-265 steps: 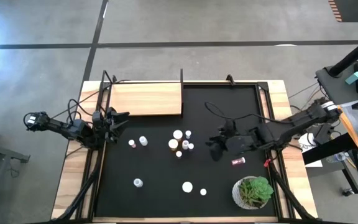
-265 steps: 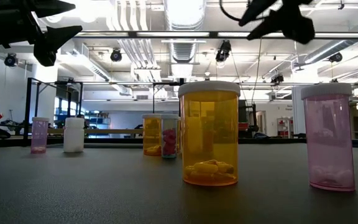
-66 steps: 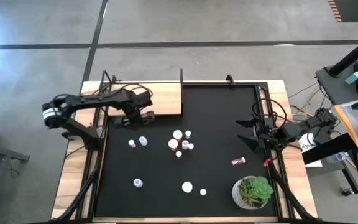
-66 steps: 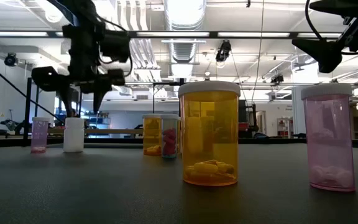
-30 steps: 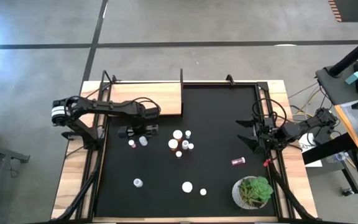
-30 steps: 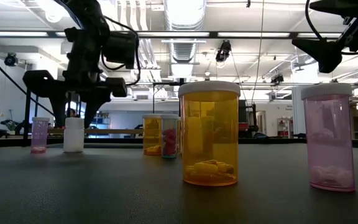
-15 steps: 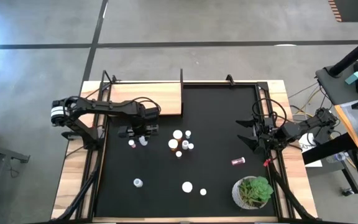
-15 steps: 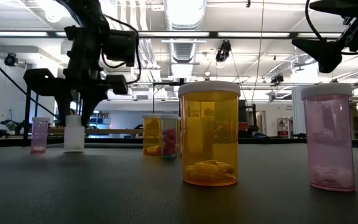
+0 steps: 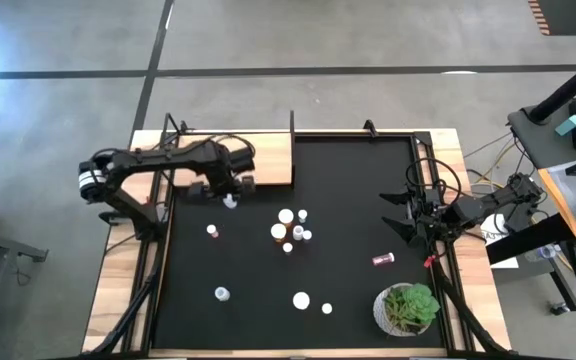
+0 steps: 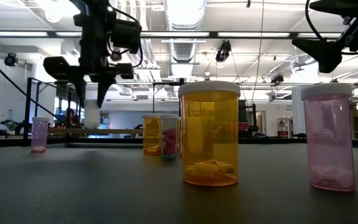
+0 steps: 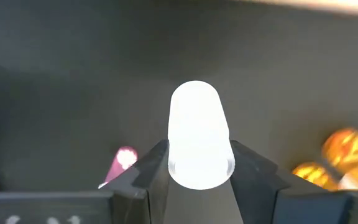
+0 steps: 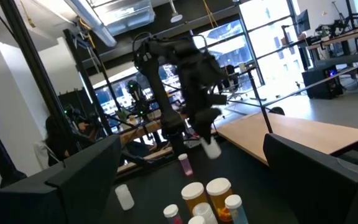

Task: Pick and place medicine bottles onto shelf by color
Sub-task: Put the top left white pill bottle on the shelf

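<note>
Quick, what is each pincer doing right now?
Left pincer: closed on a small white plastic pill bottle, lifted off the mat.
Right pincer: open, empty.

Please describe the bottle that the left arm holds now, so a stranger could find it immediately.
Look at the light-wood shelf at the black mat's far left corner. Just in front of its edge, the left end effector grips a white bottle. Unlike every other bottle, it hangs lifted above the mat.

The left arm reaches in from the table's left edge, elbow bent, its wrist pointing down over the mat just in front of the shelf. The left gripper (image 9: 229, 197) is clamped on a white bottle (image 11: 200, 143) — held clear of the mat. The right arm rests folded at the right edge, the right gripper (image 9: 400, 215) spread wide.
</note>
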